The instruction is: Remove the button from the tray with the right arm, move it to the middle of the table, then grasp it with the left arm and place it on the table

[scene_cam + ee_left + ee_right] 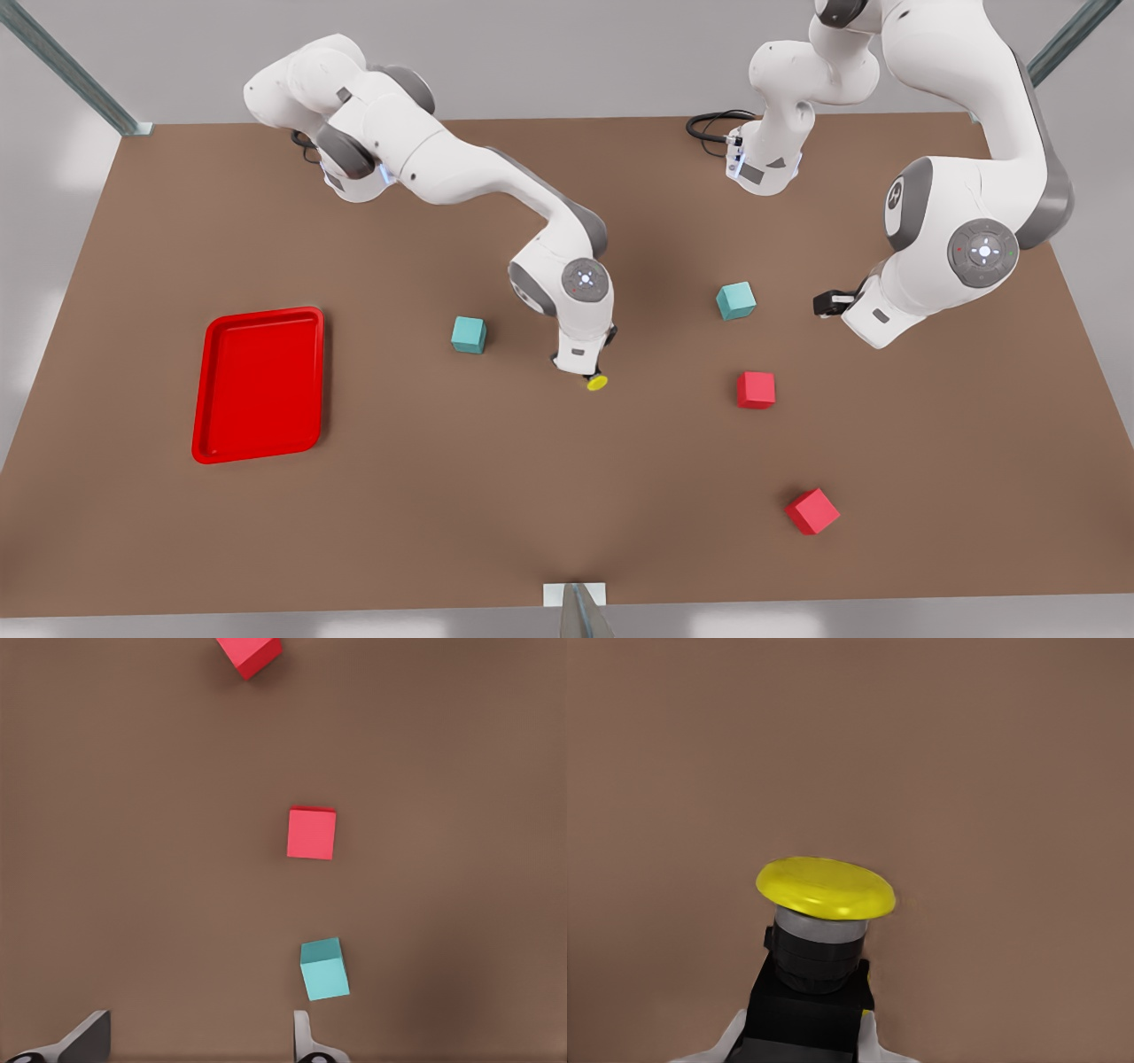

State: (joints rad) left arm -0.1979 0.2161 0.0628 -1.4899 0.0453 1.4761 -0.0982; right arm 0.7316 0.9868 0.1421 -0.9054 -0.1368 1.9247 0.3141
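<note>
Brown matte table, rectangular, metal struts at its corners. Red tray lies flat on it toward the front view's left, well apart from the cubes. One teal cube sits near the table's middle; second teal cube sits toward the front view's right. Red cube lies just below that second teal cube in the front view. Another red cube, turned at an angle, lies nearer the table's front edge. All four cubes are apart from one another.
</note>
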